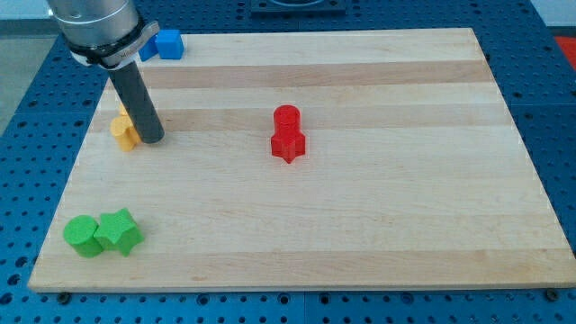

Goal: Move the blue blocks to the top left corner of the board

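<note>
Wooden tabletop [378,225] on a blue pegged base [27,108]. Rod [137,99] slants down from the view's top left; no jaws on it, only my tip [151,140], down on the wood. Landmark: my tip.

- Blue blocks [167,43]: above the tip, at the top left corner; one cube clear, another partly hidden behind the arm.
- Yellow blocks [124,133]: touching or just beside the tip, on its left; shapes partly hidden.
- Red cylinder [286,117] and red star [288,144]: well right of the tip, touching each other.
- Green cylinder [83,236] and green star-like block [120,232]: well below the tip, side by side.
</note>
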